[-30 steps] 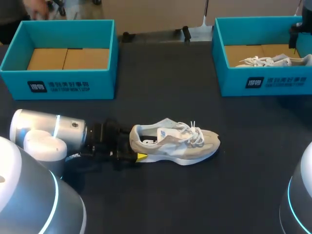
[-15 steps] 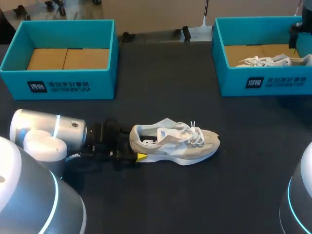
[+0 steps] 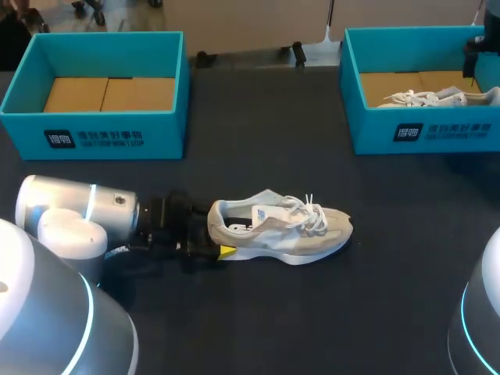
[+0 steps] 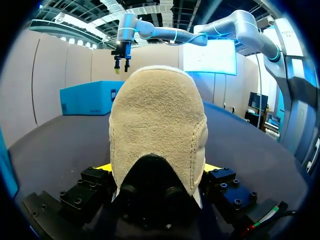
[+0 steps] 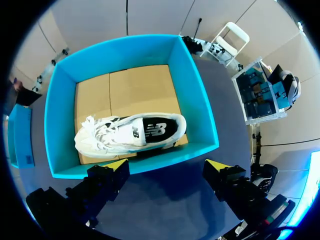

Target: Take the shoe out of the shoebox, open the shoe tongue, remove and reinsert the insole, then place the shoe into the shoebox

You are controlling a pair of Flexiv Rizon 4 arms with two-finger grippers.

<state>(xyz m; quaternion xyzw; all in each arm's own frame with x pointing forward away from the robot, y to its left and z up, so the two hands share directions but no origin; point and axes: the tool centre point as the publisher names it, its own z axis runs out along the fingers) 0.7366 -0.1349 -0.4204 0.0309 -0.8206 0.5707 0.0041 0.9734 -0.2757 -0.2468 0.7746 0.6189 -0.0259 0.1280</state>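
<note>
Left pincer (image 3: 218, 239) still clamps the shoe (image 3: 283, 228); nothing moved.

A robotics lab: a left arm (image 3: 70, 215) and a right arm (image 3: 484, 328) flank a dark bench (image 3: 258, 328) bearing teal shoeboxes (image 3: 101, 137) and a shoe (image 3: 281, 226).

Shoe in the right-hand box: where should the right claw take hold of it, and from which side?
Grip the shoe across its open collar, one finger on each side, coming straight down from above. It sits sole-down with the opening facing up, and the walls of the box would likely block any sideways approach. The right claw hangs open above the box.
</note>
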